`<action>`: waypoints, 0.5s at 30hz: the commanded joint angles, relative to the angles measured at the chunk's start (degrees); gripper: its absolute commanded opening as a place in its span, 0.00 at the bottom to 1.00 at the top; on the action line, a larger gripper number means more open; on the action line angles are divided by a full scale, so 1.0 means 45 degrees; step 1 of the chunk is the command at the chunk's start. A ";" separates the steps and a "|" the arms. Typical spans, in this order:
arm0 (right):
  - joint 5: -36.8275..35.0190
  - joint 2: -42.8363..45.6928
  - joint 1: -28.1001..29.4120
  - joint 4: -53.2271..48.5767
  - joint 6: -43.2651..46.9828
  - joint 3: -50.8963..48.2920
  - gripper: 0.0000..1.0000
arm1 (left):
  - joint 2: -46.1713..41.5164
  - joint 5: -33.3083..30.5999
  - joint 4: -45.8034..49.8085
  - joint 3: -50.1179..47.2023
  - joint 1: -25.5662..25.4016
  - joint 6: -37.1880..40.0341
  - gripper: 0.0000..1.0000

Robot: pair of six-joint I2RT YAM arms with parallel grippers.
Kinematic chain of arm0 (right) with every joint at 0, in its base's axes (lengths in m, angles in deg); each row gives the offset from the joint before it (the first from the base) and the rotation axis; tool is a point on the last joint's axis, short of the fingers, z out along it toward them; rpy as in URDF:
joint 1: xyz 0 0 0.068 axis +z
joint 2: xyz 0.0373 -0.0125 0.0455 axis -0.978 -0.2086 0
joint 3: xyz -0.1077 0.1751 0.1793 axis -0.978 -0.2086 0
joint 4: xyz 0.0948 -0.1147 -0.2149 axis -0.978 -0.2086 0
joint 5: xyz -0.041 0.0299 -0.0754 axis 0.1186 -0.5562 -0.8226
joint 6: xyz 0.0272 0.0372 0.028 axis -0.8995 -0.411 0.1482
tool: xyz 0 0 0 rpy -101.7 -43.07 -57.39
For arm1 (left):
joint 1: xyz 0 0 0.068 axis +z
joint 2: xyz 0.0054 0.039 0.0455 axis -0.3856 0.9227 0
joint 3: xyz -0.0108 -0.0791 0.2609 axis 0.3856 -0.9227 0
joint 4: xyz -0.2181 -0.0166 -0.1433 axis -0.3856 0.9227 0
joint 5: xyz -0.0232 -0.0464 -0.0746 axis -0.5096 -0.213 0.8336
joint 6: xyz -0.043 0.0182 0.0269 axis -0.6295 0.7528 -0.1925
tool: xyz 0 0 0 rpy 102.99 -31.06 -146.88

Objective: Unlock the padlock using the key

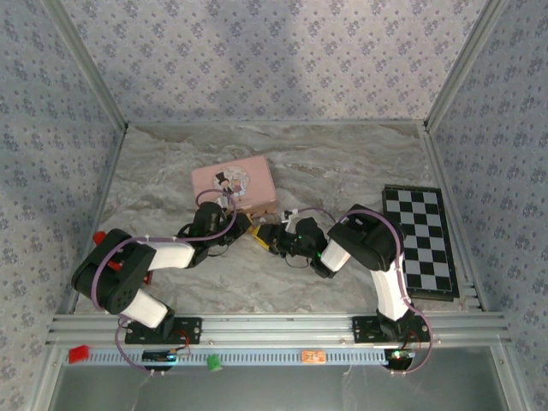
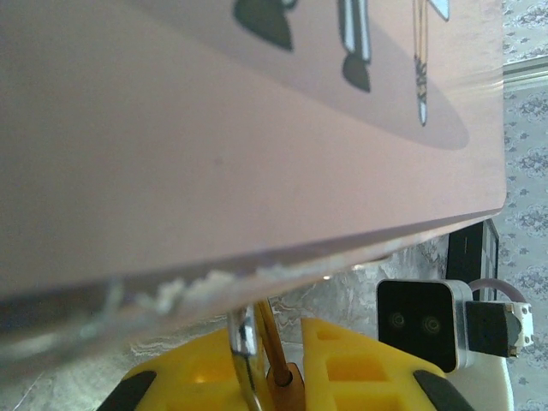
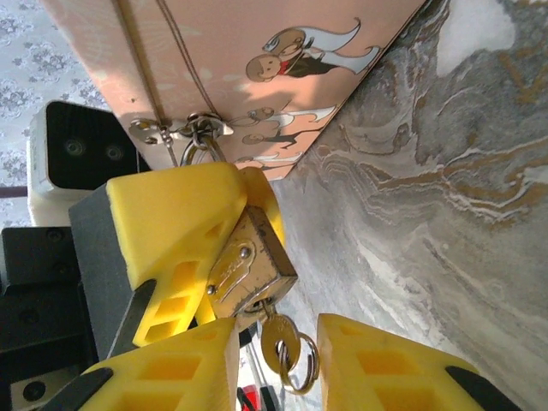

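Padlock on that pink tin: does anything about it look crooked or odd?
The padlock sits tilted at the tin's latch, pinched by the left claw, and the key hangs from its keyhole, ungripped, inside the open right claw.

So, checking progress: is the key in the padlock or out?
In: the key juts from the padlock body's end, its blade hidden inside.

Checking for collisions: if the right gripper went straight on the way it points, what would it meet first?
Most likely the key, which sits between the parted fingers of the right gripper and looks seated in the padlock, which the left gripper holds. Depth is unclear.
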 commanded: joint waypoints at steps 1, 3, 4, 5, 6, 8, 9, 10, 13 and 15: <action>-0.0065 0.0363 0.0087 0.0569 0.0363 -0.0269 0.30 | -0.0141 0.2050 -0.0027 -0.0065 0.0072 -0.1297 0.06; -0.0118 0.0440 0.0077 0.0566 0.0423 -0.0394 0.29 | -0.0211 0.2070 -0.0020 -0.0085 0.0130 -0.1278 0.06; -0.0142 0.0499 0.0083 0.0572 0.0476 -0.0444 0.28 | -0.0256 0.2071 0.0001 -0.0115 0.0165 -0.1292 0.06; -0.0161 0.0563 0.0072 0.0572 0.0498 -0.0496 0.26 | -0.0296 0.2070 0.0016 -0.0137 0.0166 -0.1293 0.06; -0.0181 0.0634 0.0072 0.0571 0.0562 -0.0525 0.25 | -0.0329 0.2068 0.0067 -0.0162 0.0191 -0.1248 0.06; -0.0143 0.0704 0.0074 0.0567 0.0631 -0.0526 0.21 | -0.0435 0.2068 0.0180 -0.0201 0.0207 -0.1198 0.06; -0.0125 0.0705 0.0073 0.0557 0.0632 -0.0517 0.20 | -0.0440 0.2084 0.0191 -0.0216 0.0214 -0.1197 0.06; -0.0113 0.0687 0.0081 0.0567 0.0623 -0.0488 0.19 | -0.0491 0.2107 0.0191 -0.0241 0.0224 -0.1198 0.06; -0.0057 0.0623 0.0100 0.0572 0.0604 -0.0344 0.15 | -0.0579 0.2157 0.0230 -0.0254 0.0225 -0.1178 0.06; -0.0026 0.0617 0.0140 0.0562 0.0628 -0.0220 0.14 | -0.0633 0.2194 0.0247 -0.0260 0.0220 -0.1180 0.06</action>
